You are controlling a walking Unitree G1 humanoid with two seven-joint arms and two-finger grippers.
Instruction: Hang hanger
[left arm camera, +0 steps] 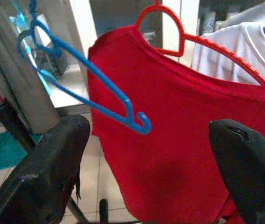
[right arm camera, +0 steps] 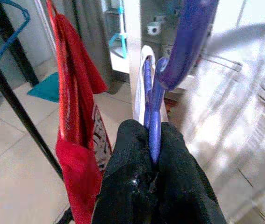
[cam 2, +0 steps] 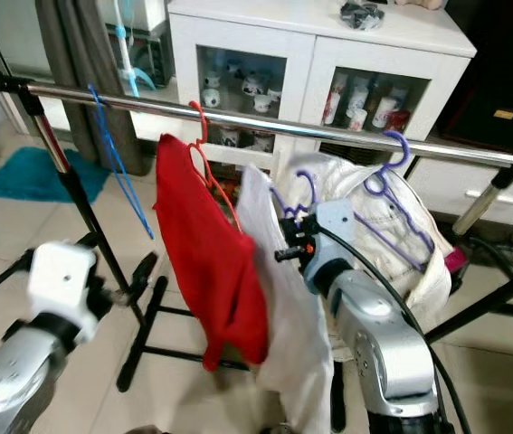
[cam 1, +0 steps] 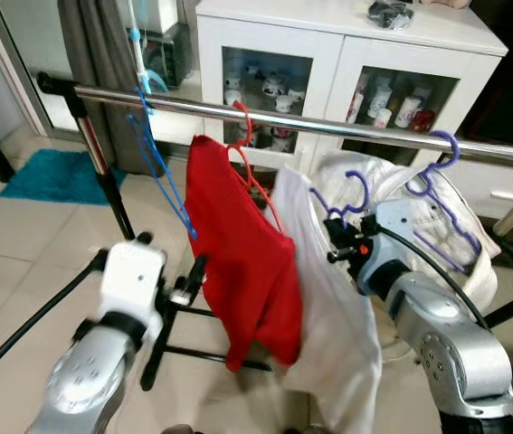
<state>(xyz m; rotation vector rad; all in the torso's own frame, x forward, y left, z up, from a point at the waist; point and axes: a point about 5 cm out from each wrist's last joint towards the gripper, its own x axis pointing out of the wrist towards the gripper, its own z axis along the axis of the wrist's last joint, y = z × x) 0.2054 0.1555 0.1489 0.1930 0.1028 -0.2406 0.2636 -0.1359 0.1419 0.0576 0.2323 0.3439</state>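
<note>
1. Task item: purple hanger [right arm camera: 156, 93], thin plastic with a curved hook. It carries a white garment [cam 1: 328, 298] and sits below the chrome rail [cam 1: 328, 123], hook not on the rail, just right of the red shirt [cam 1: 242, 262].
2. Right gripper [right arm camera: 152, 154]: jaws clenched on the purple hanger's neck, plastic pinched between the two black fingers [right arm camera: 127, 144]. The hook rises above the fingertips, blurred in the right wrist view.
3. Left gripper [left arm camera: 146, 154]: jaws released, spread wide, holding nothing. It is held low in front of the rack, facing the red shirt and the tip of the blue hanger [left arm camera: 99, 93].
4. On the rail, from the robot's left: blue hanger, bare, hooked and swung at a slant; red hanger [cam 1: 247, 149] hooked on, carrying the red shirt; further right a second purple hanger [cam 1: 441, 199] hooked on, with a pale garment [cam 1: 455, 226] bunched beneath it.
5. Writing: a printed patch on the red shirt shows in the right wrist view, too blurred to read. No brand or label legible elsewhere.
6. Surroundings: white cabinet [cam 1: 346, 41] with glass doors behind the rack, mugs and bottles inside; teal mat [cam 1: 52, 176] on the tiled floor [cam 1: 21, 262] to the left; grey curtain [cam 1: 93, 54] behind the rail's left end.
</note>
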